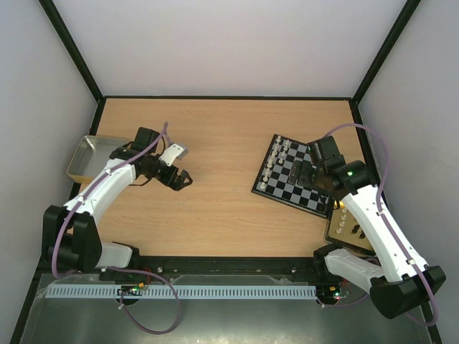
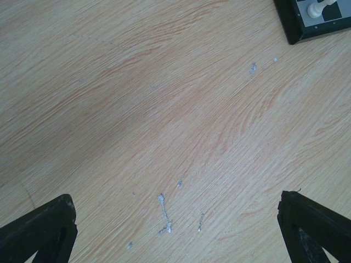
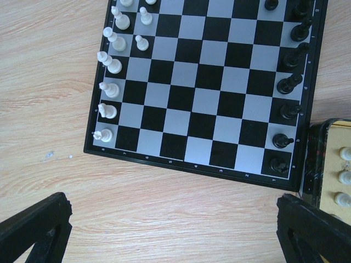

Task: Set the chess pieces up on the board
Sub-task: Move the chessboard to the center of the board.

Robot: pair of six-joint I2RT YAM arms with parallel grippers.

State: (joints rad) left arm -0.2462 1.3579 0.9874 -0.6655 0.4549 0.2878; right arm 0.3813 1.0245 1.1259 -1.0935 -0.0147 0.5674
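The chess pieces are tiny, rigid figures, judged very light and smooth-surfaced; expect them to tip or skid under any sideways push, and to pivot if pinched off-centre. Take hold from above across the upper body or neck of a figure, with the fingers aligned so that neither brushes a neighbour, since the figures stand close together in their files. The board [image 3: 203,101] lies on the table [image 1: 215,136] at the right, turned at an angle to the table edge. The white pieces [image 3: 114,66] stand along one edge of it, with a few in the adjoining rank; the black pieces [image 3: 289,83] stand along the opposite edge. Most of the squares between them are bare, so the setup is judged incomplete. Several pale figures lie in the gold tin [image 3: 312,164] just beside the board's near right corner, and these are probably the next stock to draw from. The right claw [image 3: 173,219] is spread wide and grasps nothing; in the right wrist view its fingers frame the bare table on the near side of the board, touching neither board nor tin. The left claw [image 1: 183,180] is likewise spread wide with nothing between its fingers, poised over bare table well apart from the board and to the right of the silver tray [image 1: 79,163]. Both spreads far exceed the width of a figure; narrow before descent
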